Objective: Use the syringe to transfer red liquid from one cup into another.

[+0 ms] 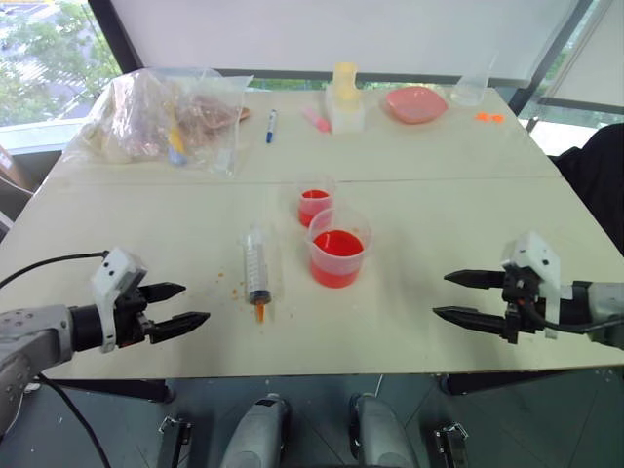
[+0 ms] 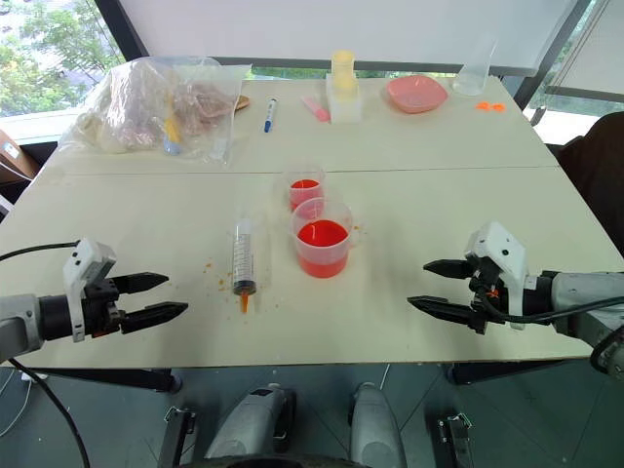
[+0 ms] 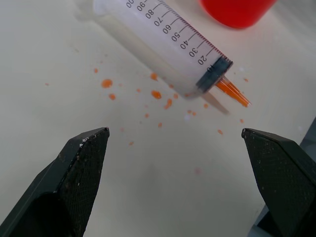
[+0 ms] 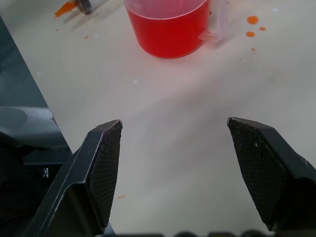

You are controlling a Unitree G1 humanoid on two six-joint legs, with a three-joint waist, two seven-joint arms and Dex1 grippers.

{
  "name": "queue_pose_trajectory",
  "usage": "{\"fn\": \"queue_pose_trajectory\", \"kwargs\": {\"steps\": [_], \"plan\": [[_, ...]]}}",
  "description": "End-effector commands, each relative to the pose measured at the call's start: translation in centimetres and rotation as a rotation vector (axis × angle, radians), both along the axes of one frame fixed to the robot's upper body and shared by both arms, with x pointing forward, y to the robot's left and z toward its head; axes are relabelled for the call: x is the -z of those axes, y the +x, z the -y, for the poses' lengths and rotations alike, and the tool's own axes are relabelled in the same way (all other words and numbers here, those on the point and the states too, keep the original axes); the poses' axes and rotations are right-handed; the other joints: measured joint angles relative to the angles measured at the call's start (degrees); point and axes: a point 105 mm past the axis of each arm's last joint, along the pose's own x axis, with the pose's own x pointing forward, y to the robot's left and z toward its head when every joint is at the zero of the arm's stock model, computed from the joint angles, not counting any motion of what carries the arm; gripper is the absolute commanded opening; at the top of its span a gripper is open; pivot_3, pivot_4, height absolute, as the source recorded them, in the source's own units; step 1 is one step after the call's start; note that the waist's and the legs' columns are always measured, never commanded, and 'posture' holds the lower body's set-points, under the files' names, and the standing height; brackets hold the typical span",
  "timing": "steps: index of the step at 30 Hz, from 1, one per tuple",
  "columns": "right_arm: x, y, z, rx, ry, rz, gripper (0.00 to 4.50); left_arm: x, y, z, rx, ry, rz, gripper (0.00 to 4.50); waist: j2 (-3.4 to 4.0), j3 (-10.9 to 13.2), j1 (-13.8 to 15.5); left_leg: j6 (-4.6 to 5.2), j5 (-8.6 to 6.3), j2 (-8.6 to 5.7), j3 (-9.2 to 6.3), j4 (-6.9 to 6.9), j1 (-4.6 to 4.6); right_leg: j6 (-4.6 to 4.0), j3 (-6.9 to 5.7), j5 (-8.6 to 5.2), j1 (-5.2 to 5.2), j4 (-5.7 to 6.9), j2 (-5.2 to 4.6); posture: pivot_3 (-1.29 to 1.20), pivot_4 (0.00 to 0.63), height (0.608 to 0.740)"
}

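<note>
The clear syringe [image 1: 257,271] lies flat on the table, its orange tip [image 3: 233,92] toward the near edge and its dark plunger seal pushed down to the tip end. To its right stands the wider spouted cup [image 1: 338,247] holding red liquid [image 1: 337,244]. The narrower cup [image 1: 314,203], also red inside, stands just behind it. My left gripper [image 1: 177,306] hovers open at the near left, short of the syringe. At the near right my right gripper [image 1: 454,296] is open, apart from the cups. Neither gripper holds anything.
Orange droplets [image 3: 106,83] spot the table beside the syringe. Along the far side lie a clear plastic bag [image 1: 161,117] of items, a blue pen [image 1: 271,125], a pale bottle [image 1: 344,96], a pink dish [image 1: 416,103] and a clear beaker [image 1: 472,88]. The table's front edge [image 1: 322,368] is close below both grippers.
</note>
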Motion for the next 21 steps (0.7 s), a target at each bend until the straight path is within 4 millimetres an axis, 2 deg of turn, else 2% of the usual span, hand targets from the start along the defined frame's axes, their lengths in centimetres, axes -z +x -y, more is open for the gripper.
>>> {"fn": "queue_pose_trajectory", "kwargs": {"steps": [1, 7, 11, 14, 17, 18, 21], "plan": [[-0.8, 0.4, -0.2, -0.01, 0.017, 0.044, 3.56, -1.2, 0.5, 0.6, -0.017, -0.008, 0.033, 4.47, 0.0, 0.0, 0.05, 0.0, 0.0, -0.01, 0.0, 0.01, 0.0, 0.0, 0.0, 0.0, 0.01, 0.0, 0.0, 0.0, 0.15, 0.74], [-0.5, 1.1, -0.2, 0.001, 0.026, 0.066, 3.56, -3.3, 1.8, 1.2, -0.029, -0.025, 0.077, 4.47, -0.03, 0.01, 0.01, 0.0, 0.01, -0.02, -0.02, 0.03, 0.01, 0.02, -0.02, 0.01, 0.01, 0.02, 0.02, 0.0, 0.15, 0.74], [-0.4, 1.2, -0.6, -0.002, 0.03, 0.077, 3.56, -3.6, 2.3, 1.1, -0.033, -0.006, 0.077, 4.47, -0.02, 0.01, -0.11, 0.0, 0.01, -0.02, -0.01, 0.01, 0.03, 0.02, -0.01, 0.01, 0.01, 0.05, 0.04, 0.0, 0.15, 0.74], [-1.0, 1.1, -0.3, 0.002, 0.004, 0.103, 3.56, -4.0, 3.1, 1.6, -0.057, 0.022, 0.057, 4.47, -0.04, 0.02, 0.07, 0.0, 0.01, -0.02, -0.01, 0.04, 0.02, 0.02, -0.01, 0.01, 0.02, 0.06, 0.04, 0.0, 0.15, 0.74], [-4.7, 2.0, 0.1, -0.038, -0.06, 0.243, 3.56, -6.5, 4.8, 4.1, -0.055, -0.019, -0.007, 4.47, -0.08, 0.13, 0.38, 0.01, 0.02, -0.12, -0.13, 0.24, -0.04, 0.08, -0.05, 0.0, 0.08, 0.13, 0.04, 0.0, 0.15, 0.74], [-5.5, 2.2, 0.0, -0.047, -0.067, 0.271, 3.56, -6.9, 5.1, 4.6, -0.059, -0.009, -0.032, 4.47, -0.11, 0.14, 0.22, 0.01, 0.02, -0.13, -0.18, 0.38, -0.04, 0.19, -0.11, 0.07, 0.14, 0.18, 0.06, 0.0, 0.15, 0.74], [-9.0, 2.7, -1.8, -0.158, -0.084, 0.42, 3.56, -6.8, 7.4, 5.3, -0.106, 0.063, -0.193, 4.47, -0.15, 0.11, -0.44, 0.01, 0.02, -0.14, -0.18, 0.4, 0.11, 0.5, -0.11, 0.22, 0.26, 0.29, 0.08, 0.0, 0.15, 0.74]]}}
